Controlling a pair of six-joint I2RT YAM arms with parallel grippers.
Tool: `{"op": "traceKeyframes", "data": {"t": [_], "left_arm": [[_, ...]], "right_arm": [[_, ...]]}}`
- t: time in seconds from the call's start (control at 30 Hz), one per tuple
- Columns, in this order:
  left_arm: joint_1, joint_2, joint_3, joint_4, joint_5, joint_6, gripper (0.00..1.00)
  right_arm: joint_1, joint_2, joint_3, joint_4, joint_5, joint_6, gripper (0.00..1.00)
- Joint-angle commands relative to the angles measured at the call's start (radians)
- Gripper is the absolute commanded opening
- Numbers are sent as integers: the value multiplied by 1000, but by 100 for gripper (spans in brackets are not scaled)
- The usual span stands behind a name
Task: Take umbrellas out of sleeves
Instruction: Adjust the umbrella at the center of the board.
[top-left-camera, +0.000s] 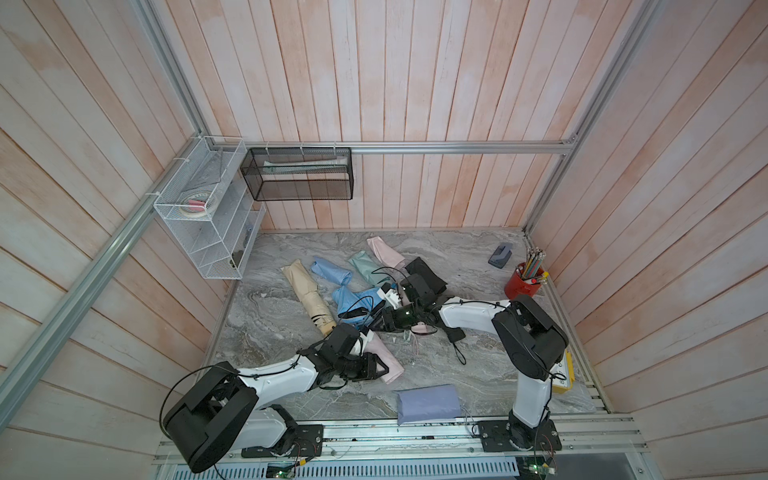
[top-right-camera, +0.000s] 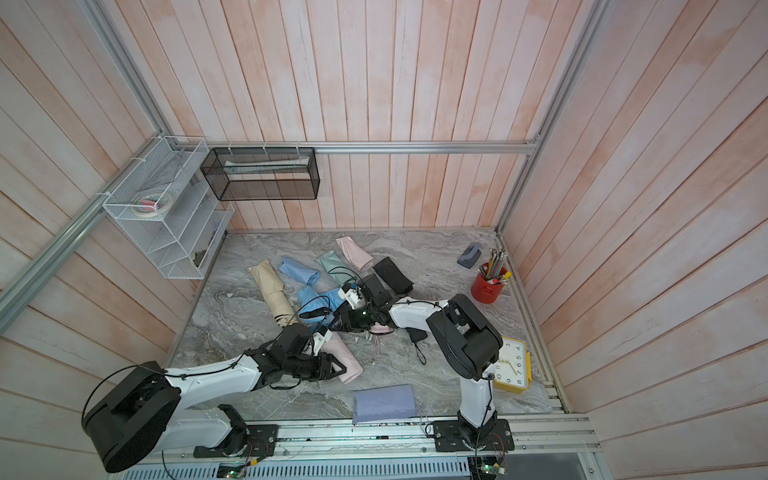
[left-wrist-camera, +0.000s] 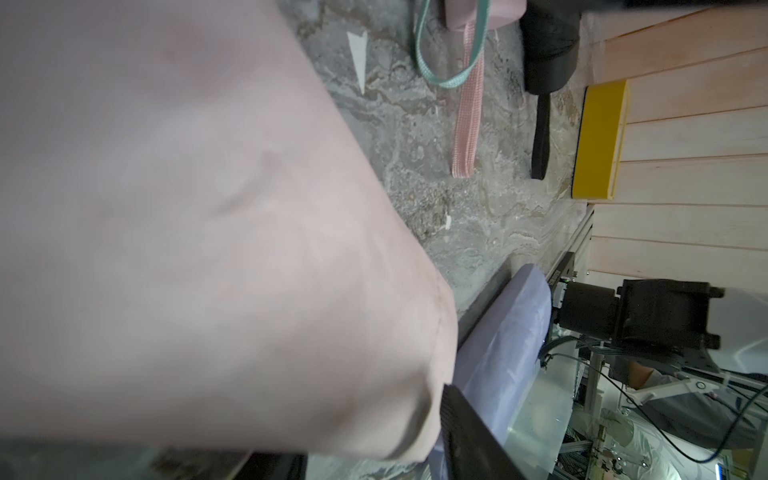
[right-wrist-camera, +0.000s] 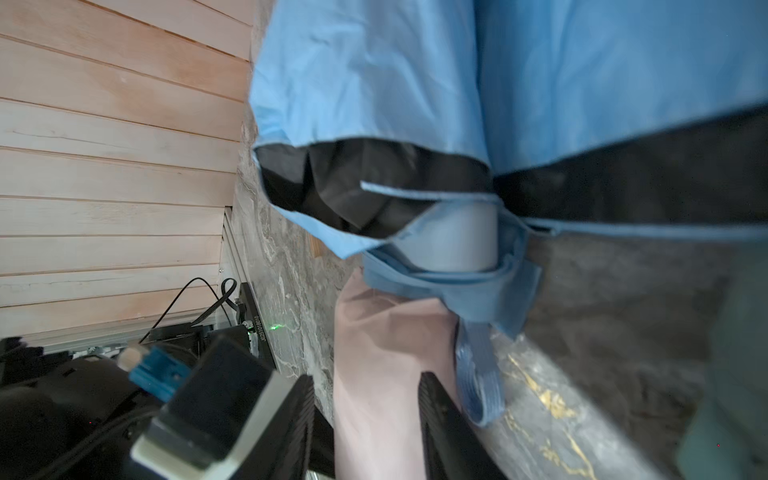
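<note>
While the lavender sleeve (top-left-camera: 428, 403) is lying nearest, I am keeping my left gripper (top-left-camera: 380, 369) and right gripper (right-wrist-camera: 365, 376), both part-open, at the pink sleeve (top-left-camera: 384, 351) mid-table, its contents seemingly not yet coming out. Beyond, the blue umbrella (right-wrist-camera: 374, 83) is already lying bare. Only the yellow clock (top-right-camera: 513, 365) is showing legible numerals.

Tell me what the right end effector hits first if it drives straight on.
The right end effector has the pink sleeve just ahead of its open jaws; beyond it, probably the light blue umbrella, though depth is unclear.
</note>
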Motion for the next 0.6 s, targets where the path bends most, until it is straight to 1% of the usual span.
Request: {"op": "traceKeyframes", "data": {"t": [0.0,0.07,0.17,0.33,0.4,0.47,0.53,0.57], "left_arm": [[-9,23,57,37,37,23,53],[-10,14,69,30,37,33,53],[-9,-32,81,-19,15,73,53],[18,-111,93,-120,-13,148,54],[42,-122,100,-175,-34,174,54],[71,-132,100,-212,-74,188,55],[105,-138,99,-238,-129,195,61],[119,-134,101,-241,-150,203,61]], "right_arm": [[-7,-23,47,-150,81,-99,44],[-11,-66,28,-201,145,-140,44],[-12,-168,-64,-253,252,-210,44],[-12,-384,-297,-291,414,-304,42],[-11,-461,-375,-282,406,-326,41],[-10,-517,-436,-262,357,-331,39],[-2,-546,-474,-229,311,-309,38],[2,-545,-474,-231,313,-301,38]]}}
